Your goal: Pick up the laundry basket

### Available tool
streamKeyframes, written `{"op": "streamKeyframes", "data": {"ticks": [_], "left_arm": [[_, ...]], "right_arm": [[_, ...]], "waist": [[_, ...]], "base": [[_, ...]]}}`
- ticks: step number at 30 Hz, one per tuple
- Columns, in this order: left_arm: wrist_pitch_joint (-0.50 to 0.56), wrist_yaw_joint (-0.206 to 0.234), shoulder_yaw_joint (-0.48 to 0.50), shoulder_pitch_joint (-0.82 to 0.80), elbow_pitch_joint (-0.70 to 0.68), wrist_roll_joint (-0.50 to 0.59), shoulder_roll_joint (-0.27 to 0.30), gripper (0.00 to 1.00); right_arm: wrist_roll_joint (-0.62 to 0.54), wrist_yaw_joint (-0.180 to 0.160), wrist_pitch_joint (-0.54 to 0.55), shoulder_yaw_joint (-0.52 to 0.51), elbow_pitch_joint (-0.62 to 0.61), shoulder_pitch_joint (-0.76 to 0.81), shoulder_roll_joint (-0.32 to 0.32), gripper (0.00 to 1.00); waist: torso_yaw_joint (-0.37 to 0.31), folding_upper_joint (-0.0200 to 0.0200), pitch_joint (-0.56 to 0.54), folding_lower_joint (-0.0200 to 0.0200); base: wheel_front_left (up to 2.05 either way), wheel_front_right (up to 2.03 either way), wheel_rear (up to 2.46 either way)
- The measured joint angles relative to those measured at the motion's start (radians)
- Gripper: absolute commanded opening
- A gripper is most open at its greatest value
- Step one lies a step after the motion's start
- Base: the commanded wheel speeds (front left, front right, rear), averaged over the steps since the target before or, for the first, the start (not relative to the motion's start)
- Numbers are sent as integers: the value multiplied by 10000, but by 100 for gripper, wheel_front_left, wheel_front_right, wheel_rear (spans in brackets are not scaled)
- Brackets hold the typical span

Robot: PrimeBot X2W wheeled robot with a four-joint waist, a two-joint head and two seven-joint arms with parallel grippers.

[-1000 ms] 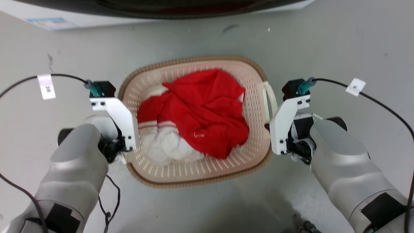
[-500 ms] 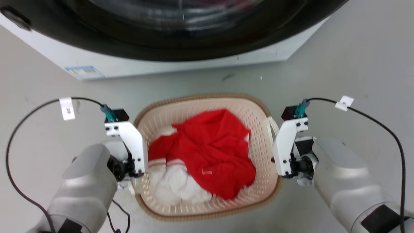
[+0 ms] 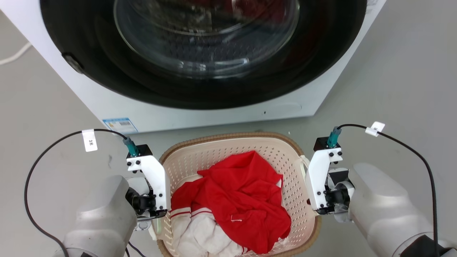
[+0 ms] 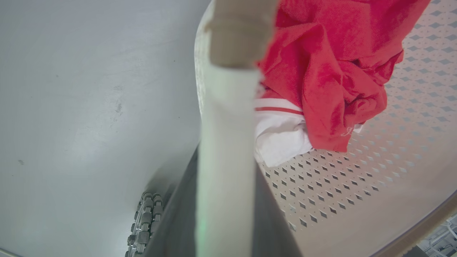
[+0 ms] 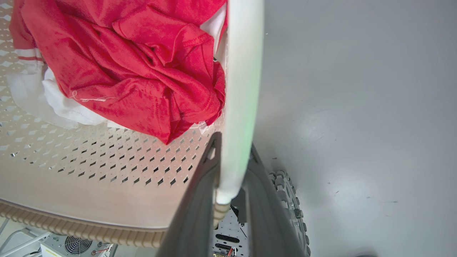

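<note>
The laundry basket, cream with perforated walls and a brown braided rim, sits low in the middle of the head view between my two wrists. It holds a red garment on top of white cloth. In the left wrist view my left gripper is shut on the basket's white loop handle. Over on the other side, my right gripper is shut on the opposite white handle. In the head view the white wrist brackets hide the fingers of both.
A white front-loading washing machine with a dark round glass door stands close behind the basket. Grey floor lies to both sides. My base's ribbed wheels sit on the floor outside the basket, to either side.
The head camera has tilted up, so the basket and arms sit lower in the picture and the washing machine door has come into view. Both grippers have kept their places at the handles.
</note>
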Motion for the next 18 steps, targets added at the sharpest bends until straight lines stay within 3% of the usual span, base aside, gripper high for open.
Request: {"op": "streamKeyframes", "data": {"ticks": [18], "left_arm": [[468, 0, -184, 811, 155, -541, -144, 0]], "right_arm": [[81, 0, 894, 132, 42, 554, -29, 0]], "waist": [[119, 0, -2127, -1]], "base": [[0, 0, 0]]}}
